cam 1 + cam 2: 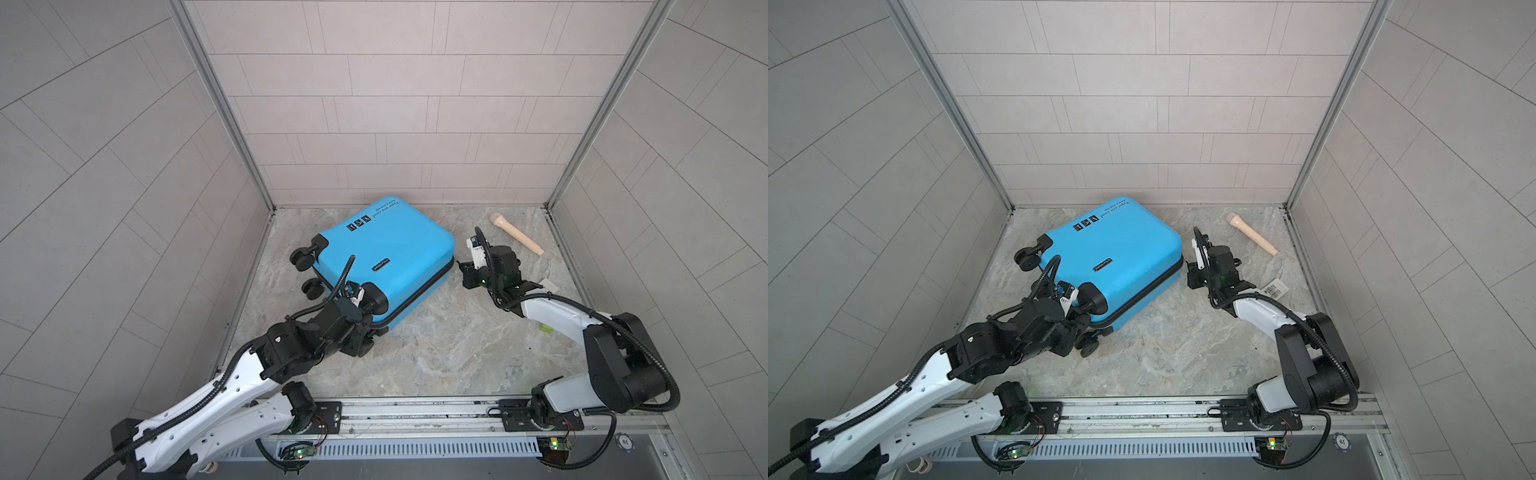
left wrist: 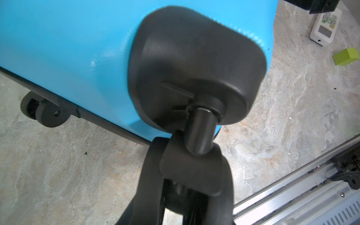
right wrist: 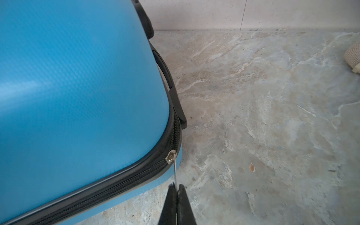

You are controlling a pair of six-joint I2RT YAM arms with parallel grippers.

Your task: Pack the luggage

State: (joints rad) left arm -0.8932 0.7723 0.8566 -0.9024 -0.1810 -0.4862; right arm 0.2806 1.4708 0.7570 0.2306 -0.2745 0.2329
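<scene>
Front edge: 1 mounting rail [image 1: 415, 409].

Left arm [image 1: 232, 382]: the left jaws stand part-way apart. They are clamped on either side of the corner caster [image 2: 196, 132] at the near end of the luggage [image 1: 386, 253].

Luggage: 1, bright-blue hard shell, lid down. It lies flat on the table [image 1: 436, 353], toward the back, left of centre, turned askew. 2 further wheels [image 1: 302, 258] show along its left end in a top view.

Right jaws: fully closed, pinching the thin metal zipper pull [image 3: 176, 171] at the luggage's right corner. The slider [image 3: 171, 156] sits on the corner bend.

Right of the luggage, loose on the table:
- 1 beige club-shaped stick [image 1: 517, 235]
- 1 green block [image 2: 346, 56]
- 1 white remote [image 2: 325, 27], partly hidden by the right arm [image 1: 552, 311] in both top views
</scene>
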